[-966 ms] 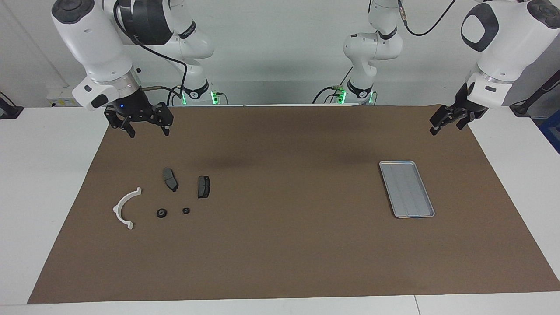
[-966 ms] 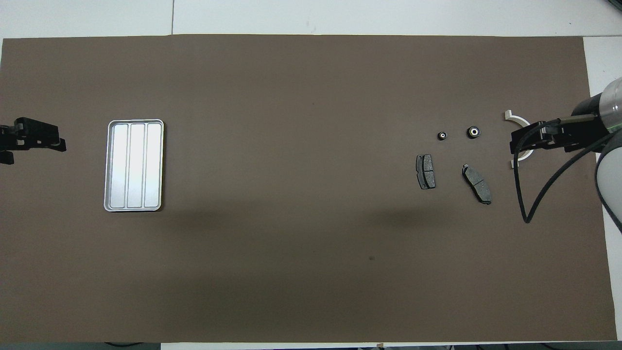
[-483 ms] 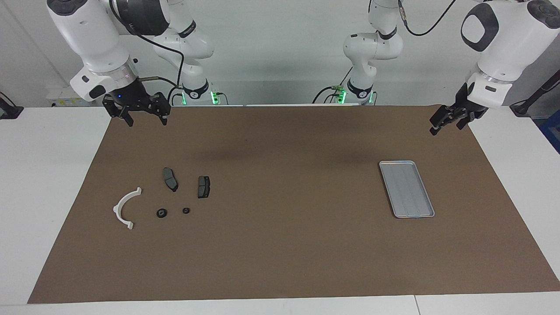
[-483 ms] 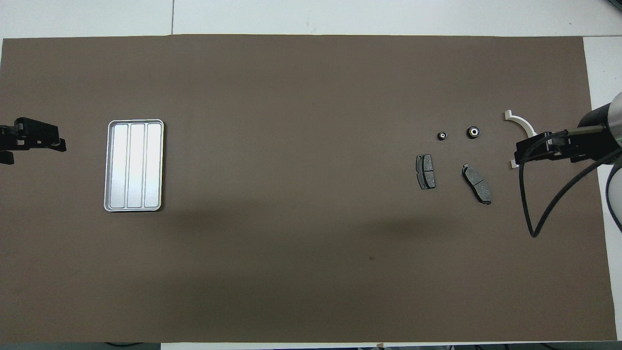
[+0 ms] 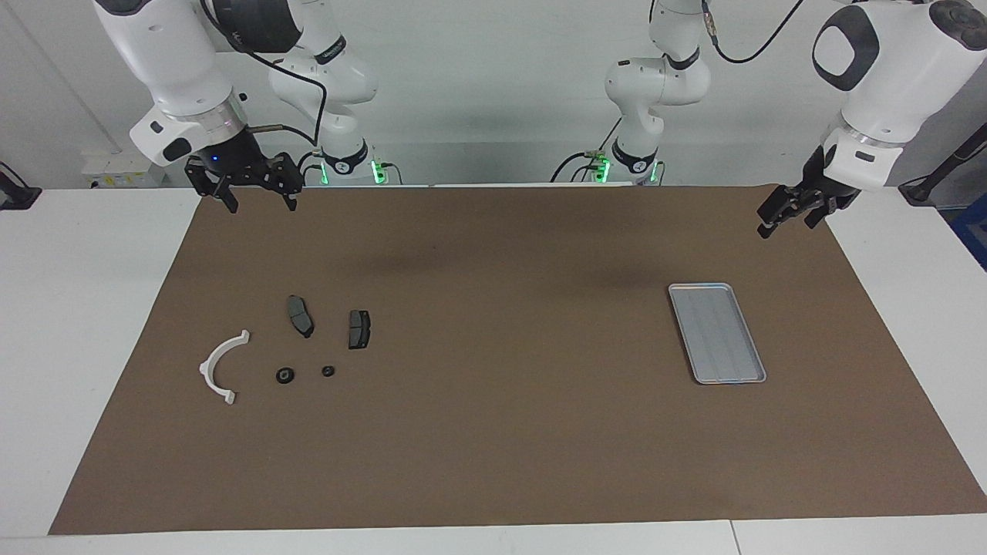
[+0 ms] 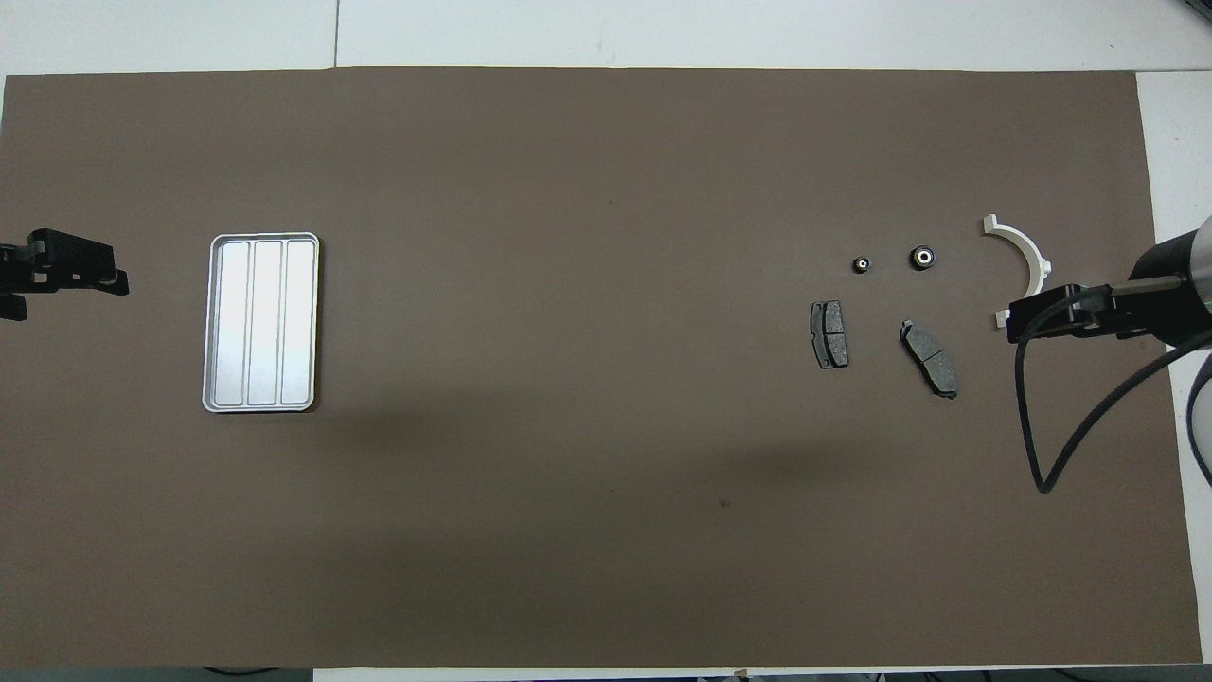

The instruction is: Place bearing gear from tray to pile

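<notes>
Toward the right arm's end of the desk, two bearing gears [image 5: 284, 375] are lying in the pile [image 5: 293, 351], tray [image 5: 716, 332] bare; right pincer [image 5: 257, 200] is hanging apart over the mat's edge nearest, left pincer [image 5: 786, 214] likewise apart.

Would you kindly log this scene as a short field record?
tray: holds nothing, toward the left arm's end
bearing gears: larger and smaller on the mat with the pile
pile: white bracket, two brake pads
left pincer: open, raised, waiting
right pincer: open, raised, holds nothing
</notes>
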